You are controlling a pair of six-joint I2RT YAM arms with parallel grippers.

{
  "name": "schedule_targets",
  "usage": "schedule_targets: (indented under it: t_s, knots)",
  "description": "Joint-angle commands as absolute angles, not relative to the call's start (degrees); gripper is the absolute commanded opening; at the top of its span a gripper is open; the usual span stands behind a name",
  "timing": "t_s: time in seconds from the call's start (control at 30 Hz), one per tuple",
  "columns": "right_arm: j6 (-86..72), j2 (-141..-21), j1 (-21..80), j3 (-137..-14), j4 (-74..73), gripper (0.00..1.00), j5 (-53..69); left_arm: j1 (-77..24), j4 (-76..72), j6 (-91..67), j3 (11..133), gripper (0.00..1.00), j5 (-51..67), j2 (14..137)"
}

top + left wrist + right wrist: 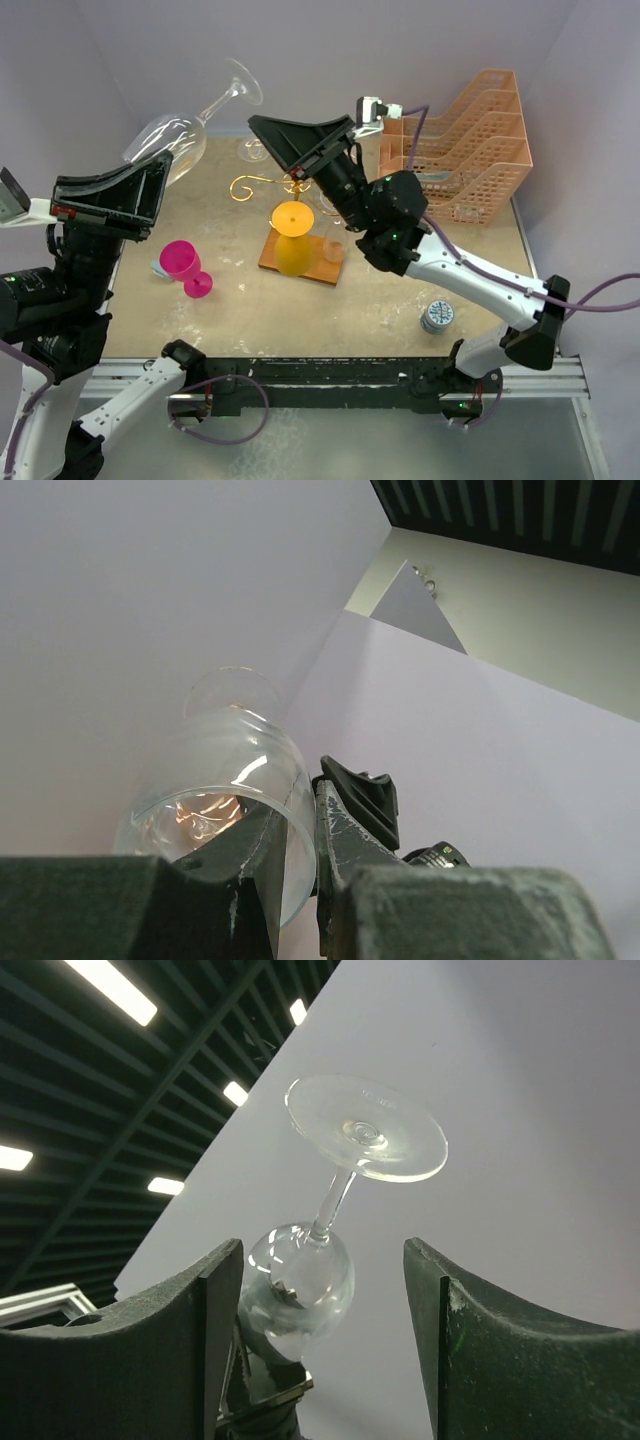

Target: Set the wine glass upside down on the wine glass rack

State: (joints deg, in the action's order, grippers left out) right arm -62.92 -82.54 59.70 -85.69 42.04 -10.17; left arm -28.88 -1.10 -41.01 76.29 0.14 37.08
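One wine glass (170,140) is clamped in the left tool (298,840); right tool (322,1260) spread wide.

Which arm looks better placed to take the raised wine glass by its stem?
Right: the right gripper is open and points up at the wine glass, its stem between the fingers; the left gripper is shut on the bowl's rim.

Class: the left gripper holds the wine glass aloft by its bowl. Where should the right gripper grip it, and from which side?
The stem of the wine glass: thin, bare, clear of the left gripper pinching the bowl rim. Probably come from the right, where the open right gripper frames it.
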Motion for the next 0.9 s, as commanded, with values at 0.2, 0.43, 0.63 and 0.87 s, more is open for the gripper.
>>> schedule_targets:
  t_s: [0.2, 0.43, 0.63, 0.87]
  knots:
    - [-68.7, -86.9, 61.9, -92.8, 47.1, 0.60, -15.7, -28.5, -6.4, -42.7, 75.1, 0.00, 4.7, 37.9]
    - [-71.6, -89.0, 62.0, -94.4, 48.1, 0.56, -13.9, -28.5, -7.9, -43.7, 73.8, 0.00, 6.6, 37.9]
    - [-72.3, -91.8, 62.0, -96.0, 50.5, 0.43, -7.9, -28.5, -9.0, -43.9, 73.4, 0.00, 8.4, 38.3]
    - [-70.0, -91.8, 62.0, -95.6, 53.9, 0.14, -7.0, -28.5, -9.3, -44.6, 72.6, 0.00, 9.1, 37.7]
